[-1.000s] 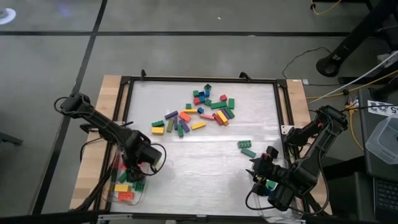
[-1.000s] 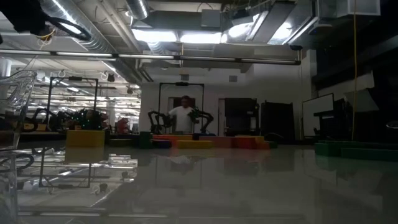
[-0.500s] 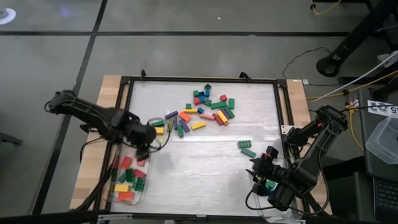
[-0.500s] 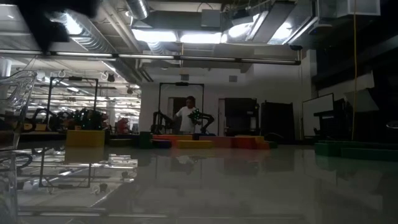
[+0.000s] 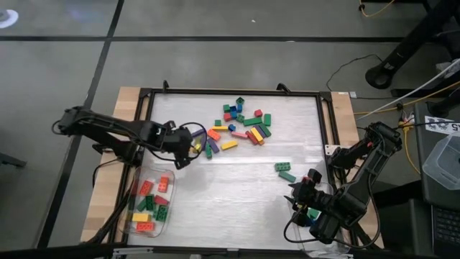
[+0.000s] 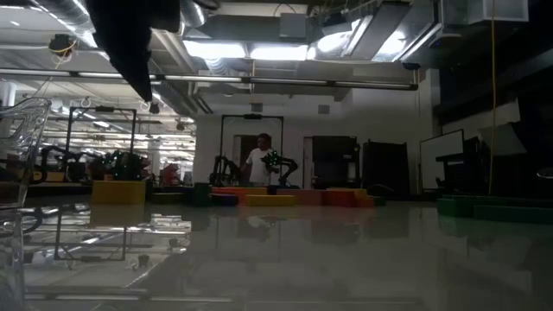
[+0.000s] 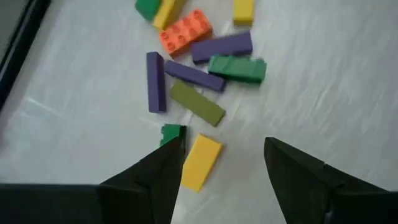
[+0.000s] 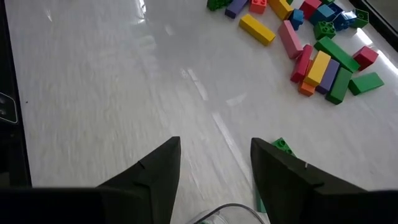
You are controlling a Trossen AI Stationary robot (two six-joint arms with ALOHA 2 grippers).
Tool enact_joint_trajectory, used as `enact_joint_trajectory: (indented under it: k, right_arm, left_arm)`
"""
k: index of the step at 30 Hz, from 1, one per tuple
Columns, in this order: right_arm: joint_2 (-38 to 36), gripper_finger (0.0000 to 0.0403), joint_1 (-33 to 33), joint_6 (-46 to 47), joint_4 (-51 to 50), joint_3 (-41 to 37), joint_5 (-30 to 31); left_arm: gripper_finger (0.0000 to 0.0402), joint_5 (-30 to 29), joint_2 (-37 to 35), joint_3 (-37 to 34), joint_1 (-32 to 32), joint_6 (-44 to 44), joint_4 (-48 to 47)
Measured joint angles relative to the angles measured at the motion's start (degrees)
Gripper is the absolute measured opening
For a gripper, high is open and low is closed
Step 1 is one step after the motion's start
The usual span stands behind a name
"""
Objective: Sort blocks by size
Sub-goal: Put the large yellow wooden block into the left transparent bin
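Note:
A pile of coloured blocks (image 5: 237,126) lies on the white mat at the far middle. My left gripper (image 5: 184,148) is open over the pile's left end. In the left wrist view (image 7: 224,163) a yellow block (image 7: 200,162) lies between its fingers, close to one finger, with a small green block (image 7: 171,132) beside it. Olive (image 7: 198,104), purple (image 7: 155,90) and orange (image 7: 185,31) blocks lie just beyond. My right gripper (image 5: 300,196) waits open at the near right (image 8: 214,163). Two green blocks (image 5: 284,171) lie on the mat near it.
A clear tub (image 5: 149,205) with several red, green, yellow and orange blocks stands at the near left. Another clear tub (image 5: 314,216) sits under my right arm. A black frame (image 5: 233,92) rims the mat. A person (image 6: 257,164) stands far off in the room.
My left gripper has moved from above the near-left tub toward the table's far edge and to the right, and now hangs at the left end of the pile. The blocks in the tub, hidden under it before, now show. My right arm has kept still.

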Motion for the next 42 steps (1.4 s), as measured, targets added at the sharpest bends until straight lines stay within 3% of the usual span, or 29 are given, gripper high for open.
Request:
enact_joint_trajectory:
  k: [6, 19, 42]
  right_arm:
    - [0.0, 0.0195, 0.0, 0.0, 0.01, 0.0, 0.43]
    - [0.0, 0.0195, 0.0, 0.0, 0.02, 0.0, 0.45]
    - [0.0, 0.0195, 0.0, 0.0, 0.02, 0.0, 0.45]
  left_arm:
    - [0.0211, 6.61, 4.38, -1.77, 2.41, 12.25, 0.25]
    - [0.0211, 8.76, 11.74, -9.67, 4.77, 25.13, 5.01]
    - [0.0211, 13.03, 12.23, -9.4, 7.55, 24.98, 6.89]
